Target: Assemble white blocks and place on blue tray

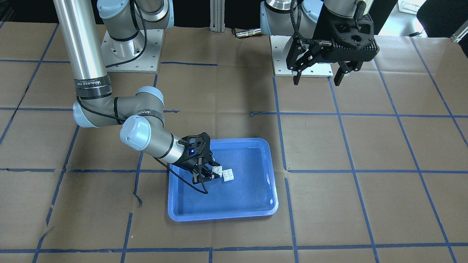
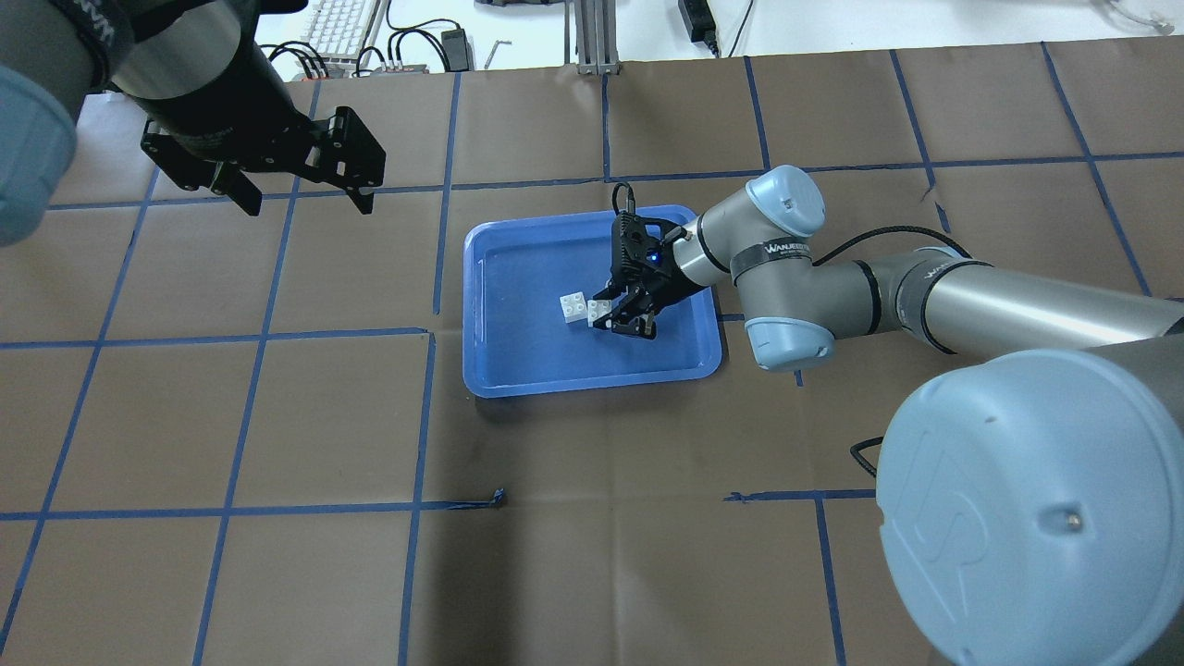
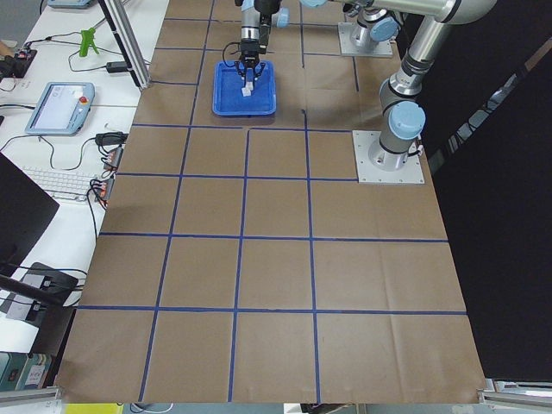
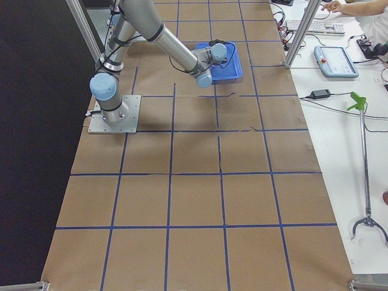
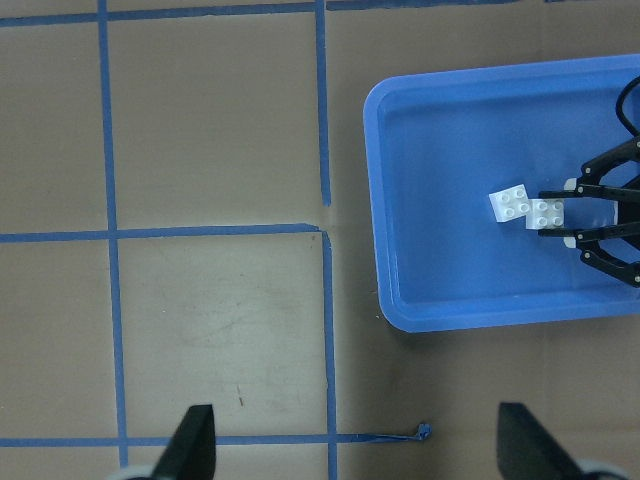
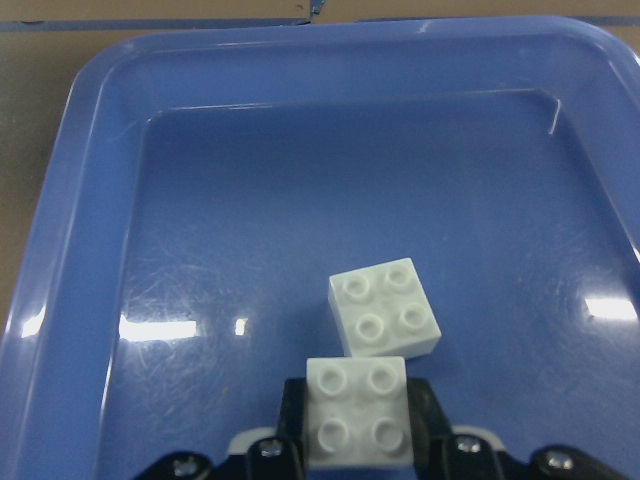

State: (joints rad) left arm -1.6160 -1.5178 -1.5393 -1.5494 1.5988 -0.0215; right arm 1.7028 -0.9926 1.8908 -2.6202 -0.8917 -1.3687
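Note:
The blue tray [image 2: 592,384] lies mid-table; it also shows in the front view [image 1: 223,217] and the right wrist view [image 6: 70,250]. Two white blocks sit inside it, studs up, side by side and touching at a corner. My right gripper [image 2: 618,319] reaches low into the tray and is shut on the nearer white block [image 6: 358,415], [image 1: 218,170]. The other white block [image 6: 385,318], [image 1: 229,174] rests free on the tray floor just past the fingertips. My left gripper [image 2: 301,199], [image 1: 317,78] is open and empty, high above the table, well away from the tray.
The table is brown paper with a blue tape grid [image 2: 425,416]. My right arm's wrist [image 2: 786,268] hangs just beyond the tray's right side. Both arm base plates [image 1: 131,49] stand at the robot's edge. A keyboard and cables [image 2: 342,28] lie beyond the far edge.

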